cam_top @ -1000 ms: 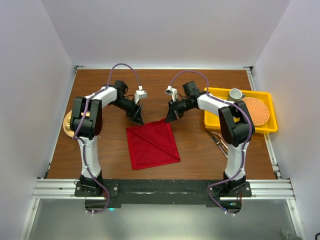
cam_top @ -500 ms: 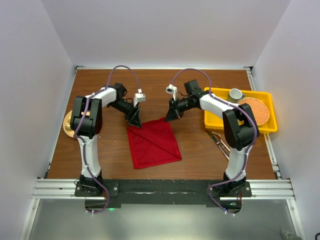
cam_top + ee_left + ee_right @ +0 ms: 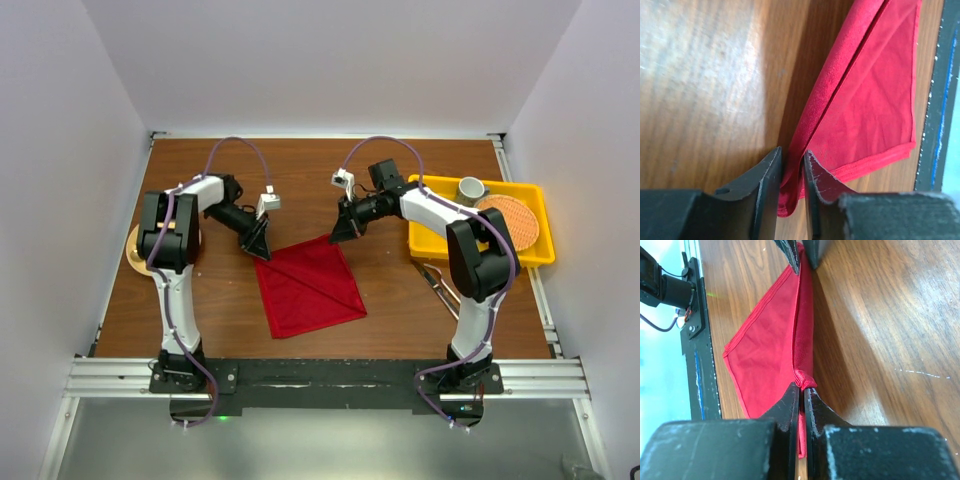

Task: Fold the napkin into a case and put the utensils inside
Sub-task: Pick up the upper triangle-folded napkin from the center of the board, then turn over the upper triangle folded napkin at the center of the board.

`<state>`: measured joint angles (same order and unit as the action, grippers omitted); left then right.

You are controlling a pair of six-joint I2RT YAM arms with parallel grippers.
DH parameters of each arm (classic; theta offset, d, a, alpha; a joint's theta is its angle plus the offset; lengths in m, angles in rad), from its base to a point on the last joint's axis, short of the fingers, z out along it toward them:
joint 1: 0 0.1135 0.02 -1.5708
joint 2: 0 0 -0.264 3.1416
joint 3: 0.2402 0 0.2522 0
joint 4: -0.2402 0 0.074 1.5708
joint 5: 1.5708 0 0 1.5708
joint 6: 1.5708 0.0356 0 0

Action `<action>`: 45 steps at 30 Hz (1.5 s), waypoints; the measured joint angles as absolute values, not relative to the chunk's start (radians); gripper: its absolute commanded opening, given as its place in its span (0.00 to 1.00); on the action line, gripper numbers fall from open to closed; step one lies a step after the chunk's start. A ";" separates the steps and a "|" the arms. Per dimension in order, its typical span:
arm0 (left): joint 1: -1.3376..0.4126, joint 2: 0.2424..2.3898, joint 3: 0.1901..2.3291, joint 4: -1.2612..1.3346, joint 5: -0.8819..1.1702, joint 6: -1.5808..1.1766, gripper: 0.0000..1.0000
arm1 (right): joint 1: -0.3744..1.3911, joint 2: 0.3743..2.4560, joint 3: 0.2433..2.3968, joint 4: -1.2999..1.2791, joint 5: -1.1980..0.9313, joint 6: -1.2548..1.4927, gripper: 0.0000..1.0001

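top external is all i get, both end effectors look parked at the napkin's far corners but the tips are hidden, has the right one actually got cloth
observer: Yes. In the right wrist view the right end effector is pinched on a bunched corner of the napkin.
operator: and the left one
observer: The left wrist view shows red fabric filling the narrow gap in the left end effector, touching both fingers.
operator: is the edge between them off the wood
observer: From the right wrist view, that edge stands up as a ridge running across to the left end effector and casts a shadow on the table.
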<state>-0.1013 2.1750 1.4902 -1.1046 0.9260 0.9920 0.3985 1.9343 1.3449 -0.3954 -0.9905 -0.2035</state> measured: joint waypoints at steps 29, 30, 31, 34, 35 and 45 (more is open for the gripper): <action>-0.094 1.913 1.530 -0.998 0.831 0.810 0.00 | 0.399 1.789 1.387 -0.369 -0.849 -0.290 0.00; -0.094 1.904 1.549 -0.980 0.820 0.793 0.00 | 0.399 1.787 1.400 -0.361 -0.836 -0.305 0.00; -0.093 1.898 1.570 -0.959 0.805 0.772 0.00 | 0.398 1.786 1.415 -0.344 -0.819 -0.326 0.00; -0.093 1.872 1.617 -0.828 0.741 0.701 0.00 | 0.396 1.786 1.454 -0.271 -0.770 -0.390 0.00; -0.093 1.859 1.624 -0.774 0.713 0.684 0.00 | 0.395 1.786 1.466 -0.244 -0.757 -0.414 0.00; -0.114 1.661 1.507 -0.384 0.503 0.678 0.00 | 0.392 1.798 1.490 0.096 -0.731 -0.704 0.00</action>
